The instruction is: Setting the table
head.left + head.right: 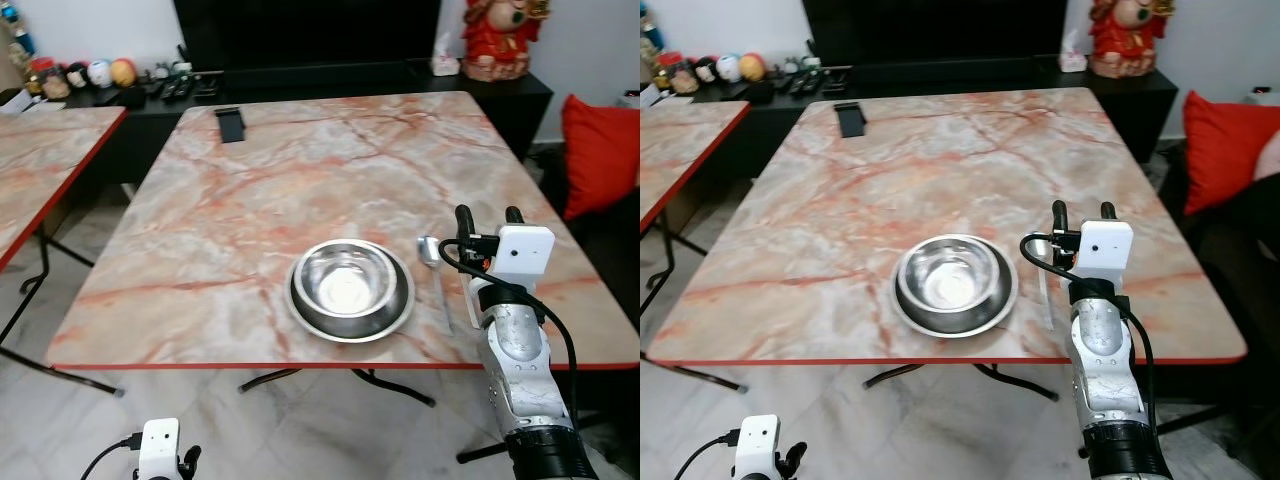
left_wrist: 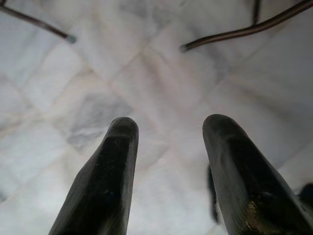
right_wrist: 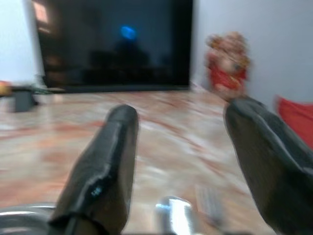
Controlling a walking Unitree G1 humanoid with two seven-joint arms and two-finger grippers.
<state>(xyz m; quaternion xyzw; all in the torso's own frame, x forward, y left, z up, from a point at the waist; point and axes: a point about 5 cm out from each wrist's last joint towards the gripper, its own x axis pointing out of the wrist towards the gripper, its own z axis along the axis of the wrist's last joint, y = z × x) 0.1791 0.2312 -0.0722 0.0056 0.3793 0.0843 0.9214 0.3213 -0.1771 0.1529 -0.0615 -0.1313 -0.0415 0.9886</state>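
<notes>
Marble-pattern table. Left gripper hangs over the floor, fingers apart, empty. Steel bowl sits near the front edge, spoon just beside it on the right. Right gripper hovers by the spoon, fingers wide, holding nothing. Best to lift straight up without nudging the spoon.

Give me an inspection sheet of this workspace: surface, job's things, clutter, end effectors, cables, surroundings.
Surface: marble-pattern table, red-edged.
Job's things: steel bowl on a steel plate near the front edge; spoon beside them on the robot's right.
Clutter: black phone stand at the far edge.
End effectors: right end effector open above the table beside the spoon; left end effector open, hanging low over the floor.
Cables: black cable looped at the right wrist.
Surroundings: television, red figurine, red cushion, second table.
</notes>
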